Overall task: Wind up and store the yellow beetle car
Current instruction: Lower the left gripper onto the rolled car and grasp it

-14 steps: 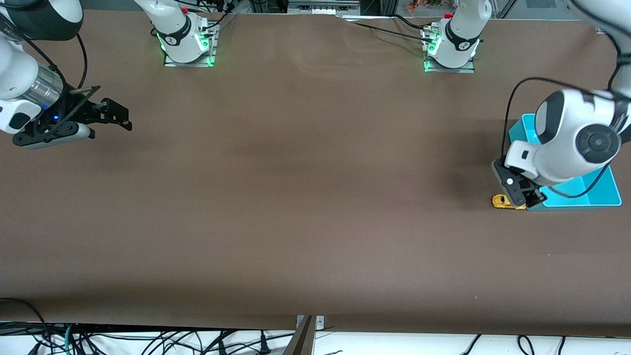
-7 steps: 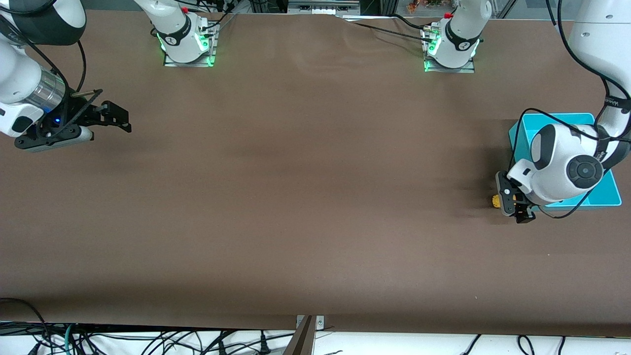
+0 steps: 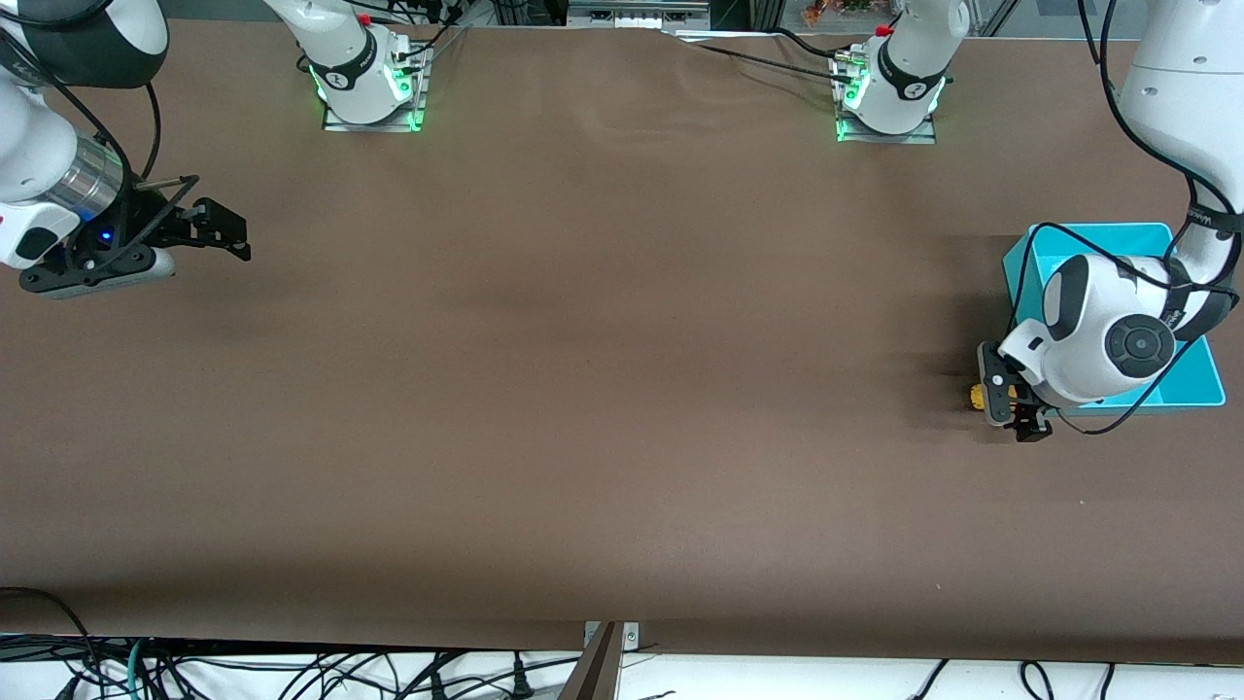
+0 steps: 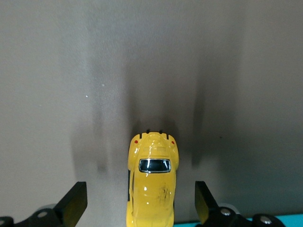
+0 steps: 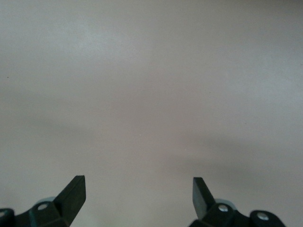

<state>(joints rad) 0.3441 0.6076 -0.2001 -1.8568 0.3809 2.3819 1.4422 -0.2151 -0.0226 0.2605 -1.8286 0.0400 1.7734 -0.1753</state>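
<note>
Two grippers, one car, one bin. At nine o'clock on the table, right gripper (image 3: 225, 233) waiting over bare tabletop (image 3: 603, 389), fingers spread with nothing between them. At three o'clock, left gripper (image 3: 1011, 403) low over the single yellow beetle car (image 3: 978, 395) on the table just beside the one turquoise bin (image 3: 1200, 384), jaws spread wide either side of it, not touching.

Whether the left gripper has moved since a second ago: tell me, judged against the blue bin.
Yes. The left gripper has come down along the teal bin's corner, toward the front camera, and now straddles the yellow beetle car with its fingers open.
</note>
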